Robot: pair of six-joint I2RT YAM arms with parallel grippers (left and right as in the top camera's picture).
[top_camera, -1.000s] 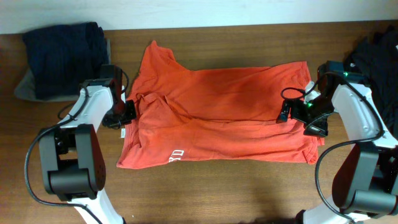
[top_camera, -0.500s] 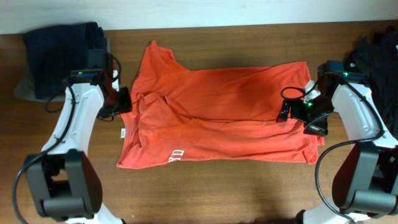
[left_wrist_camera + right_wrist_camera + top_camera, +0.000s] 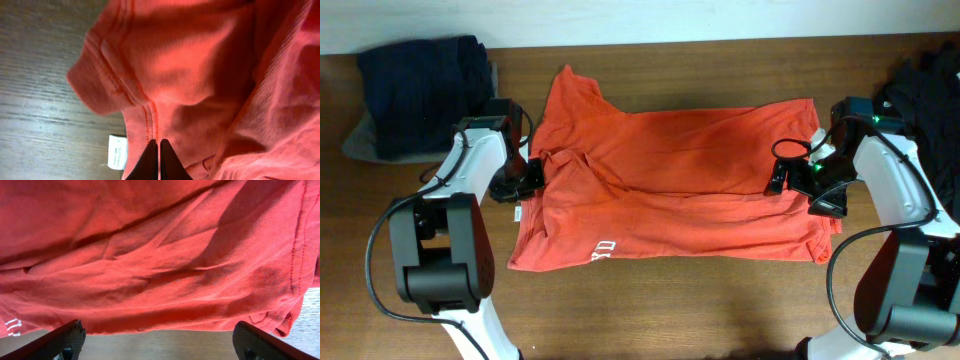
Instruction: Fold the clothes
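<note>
The clothes in play are an orange-red T-shirt point(image 3: 670, 190) with white lettering, lying flat across the table, a sleeve at the far left. My left gripper point(image 3: 528, 176) is at the shirt's left edge. In the left wrist view its fingertips point(image 3: 159, 142) are pressed together on the T-shirt point(image 3: 200, 75) at a stitched seam; whether cloth is pinched between them does not show. My right gripper point(image 3: 778, 183) hovers over the shirt's right part. In the right wrist view it point(image 3: 160, 332) stands wide open above the T-shirt's point(image 3: 150, 255) near hem, nothing between its fingers.
A navy garment point(image 3: 420, 95) lies folded at the back left on a grey one point(image 3: 358, 140). A black garment point(image 3: 930, 85) is heaped at the back right. A white label point(image 3: 117, 152) sticks out from the shirt's edge onto the wooden table point(image 3: 670, 310).
Half a second ago my left arm had pulled back to the left off the shirt. It is back at the shirt's left edge with its jaws shut. The right arm has not moved.
</note>
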